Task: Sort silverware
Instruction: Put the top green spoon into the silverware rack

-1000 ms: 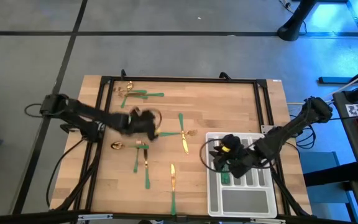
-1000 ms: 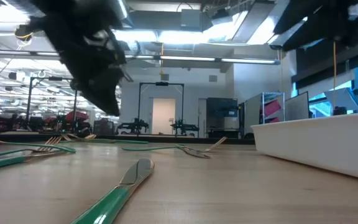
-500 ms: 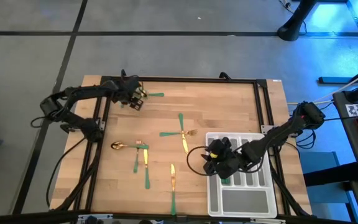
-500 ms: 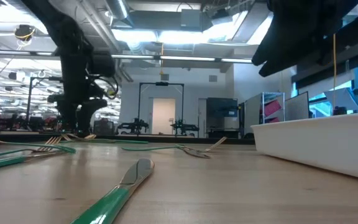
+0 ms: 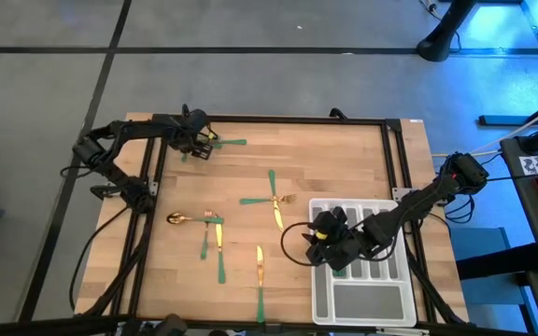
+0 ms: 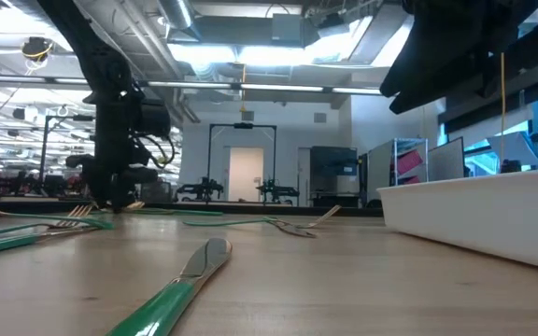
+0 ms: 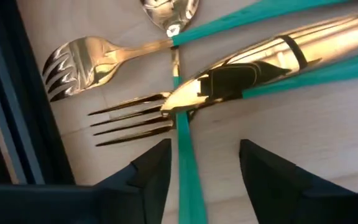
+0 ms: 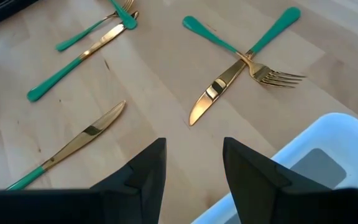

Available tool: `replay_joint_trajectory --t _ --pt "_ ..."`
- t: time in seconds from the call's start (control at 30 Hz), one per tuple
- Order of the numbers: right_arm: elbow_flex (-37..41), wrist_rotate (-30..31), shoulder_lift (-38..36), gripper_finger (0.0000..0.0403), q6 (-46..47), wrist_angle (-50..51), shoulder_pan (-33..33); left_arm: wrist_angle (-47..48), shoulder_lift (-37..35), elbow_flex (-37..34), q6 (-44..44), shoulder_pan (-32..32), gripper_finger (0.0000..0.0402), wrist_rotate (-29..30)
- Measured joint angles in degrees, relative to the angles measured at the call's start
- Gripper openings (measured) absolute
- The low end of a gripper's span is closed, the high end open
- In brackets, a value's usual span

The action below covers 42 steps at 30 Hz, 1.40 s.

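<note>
Lowered since before, the left gripper [image 7: 197, 171] straddles a green spoon handle [image 7: 188, 186] far-left, fingers apart, seemingly gripping nothing. Right gripper [image 8: 191, 165] hovers open, empty, at the tray's [image 5: 323, 303] left edge.

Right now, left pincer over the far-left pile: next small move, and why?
Probably close. The left pincer is open, its fingers either side of a spoon's green handle in the pile, though the spoon sits under a knife, so lift slowly.

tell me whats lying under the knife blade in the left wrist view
The knife lies across a green handle that runs between the left pincer's open fingers, and over the neck of a fork. That handle leads beneath the blade to a spoon.
</note>
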<state>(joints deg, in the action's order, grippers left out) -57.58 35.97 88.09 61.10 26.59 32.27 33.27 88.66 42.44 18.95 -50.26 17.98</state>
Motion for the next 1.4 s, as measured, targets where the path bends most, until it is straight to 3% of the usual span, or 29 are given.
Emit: replay_joint_trajectory --t 0.17,0.4,0.7,0.93,1.1,1.4 --pt "0.0 -0.1 0.0 0.0159 0.0 -0.7 0.0 2.0 0.0 0.0 -0.8 0.4 0.0122 -1.7" --pt "0.0 -1.9 0.0 0.0159 -2.4 -2.9 0.0 5.2 -0.3 -0.6 0.5 2.8 0.0054 -12.6" --pt "0.0 -5.8 0.0 0.0159 -2.6 -3.1 0.0 11.2 -0.4 -0.2 5.4 20.7 0.0017 -14.2" --pt "0.0 -6.1 0.0 0.0159 -3.1 -3.0 -0.1 7.7 -5.8 1.7 7.9 32.2 0.0015 -13.1" --pt "0.0 -6.1 0.0 0.0159 -6.7 -2.8 -0.1 8.4 -7.8 1.7 5.5 31.7 0.0015 -12.3" --pt "0.0 -6.3 0.0 0.0159 -14.0 -2.6 -4.6 7.9 -7.4 -1.6 0.2 20.8 0.0017 -12.4"
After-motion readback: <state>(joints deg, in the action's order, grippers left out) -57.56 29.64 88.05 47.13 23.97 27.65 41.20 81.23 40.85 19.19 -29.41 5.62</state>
